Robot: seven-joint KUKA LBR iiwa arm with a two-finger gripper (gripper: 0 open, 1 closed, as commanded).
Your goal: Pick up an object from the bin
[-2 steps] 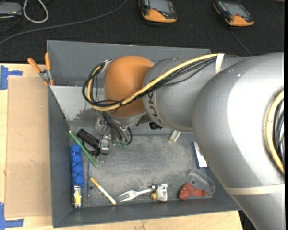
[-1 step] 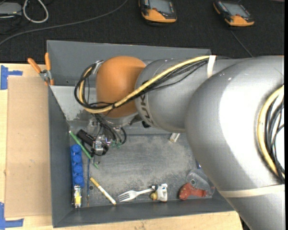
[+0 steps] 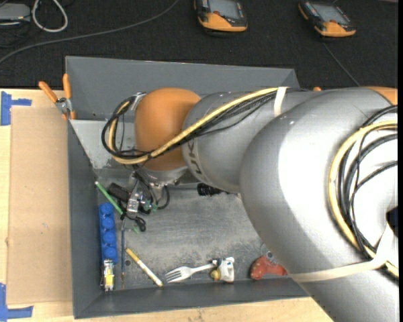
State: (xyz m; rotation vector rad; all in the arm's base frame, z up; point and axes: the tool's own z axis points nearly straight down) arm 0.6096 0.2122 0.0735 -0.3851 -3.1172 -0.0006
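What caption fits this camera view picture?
Robot's end effector low in the grey metal bin, beside a blue knobbly plastic strip; a white plastic fork lies apart.

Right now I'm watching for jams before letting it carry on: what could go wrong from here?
The pincer seems low beside a thin green stick and a blue ridged block by the bin's wall at the view's left. It might nudge the stick aside or catch both at once. So near that wall, it may also scrape the metal.
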